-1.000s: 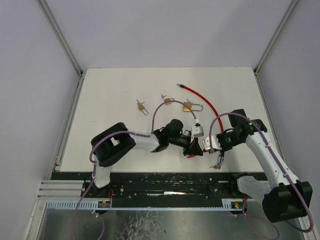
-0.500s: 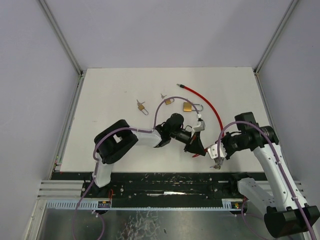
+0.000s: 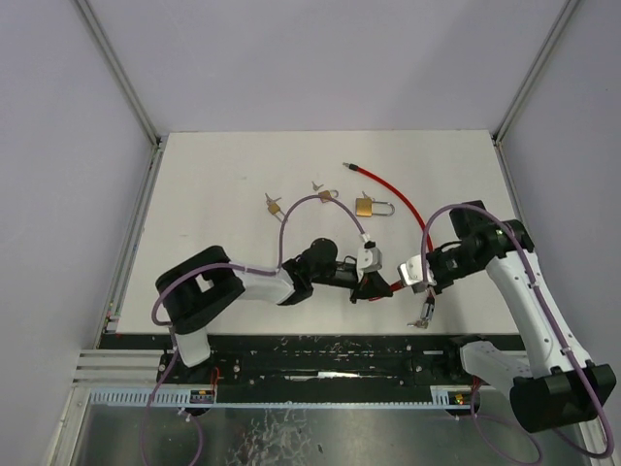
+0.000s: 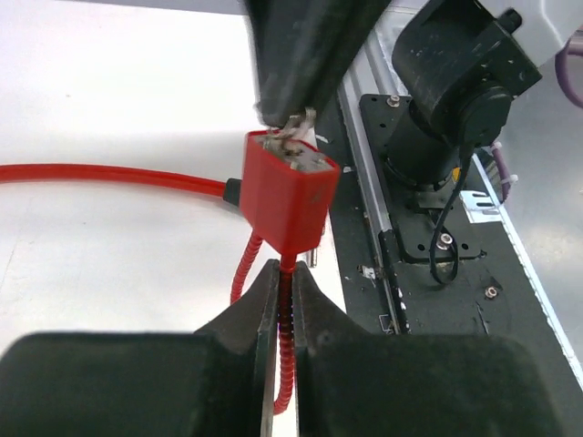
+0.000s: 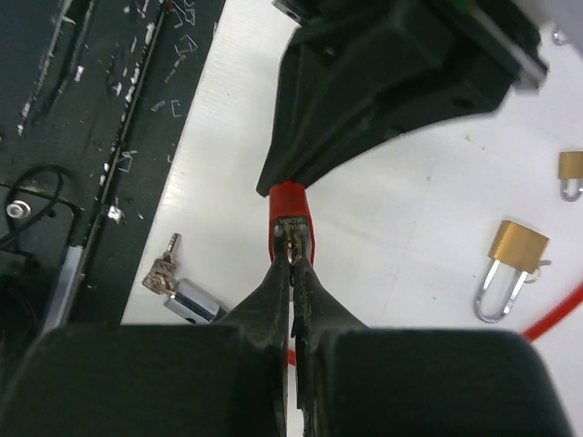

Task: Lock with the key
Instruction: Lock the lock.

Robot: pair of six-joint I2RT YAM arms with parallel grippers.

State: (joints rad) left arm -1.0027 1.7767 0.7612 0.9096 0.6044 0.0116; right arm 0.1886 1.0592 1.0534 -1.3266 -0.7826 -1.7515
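Left gripper (image 4: 284,289): my jaws are pinched tight on the red cable (image 4: 109,175), just beneath the lock body (image 4: 290,196).
Right gripper (image 5: 291,262): my fingers are closed on the key (image 4: 293,127), whose tip sits at the top end of the lock body.
Lock body: a red block caught between my two grippers, near the front edge of the table (image 3: 223,175).
Cable: another, smooth one leaves the silver barrel behind the lock body and curves away across the white top.
Padlocks: three brass padlocks (image 3: 367,206) lie apart from each other beyond my grippers, the nearest just beside the cable.
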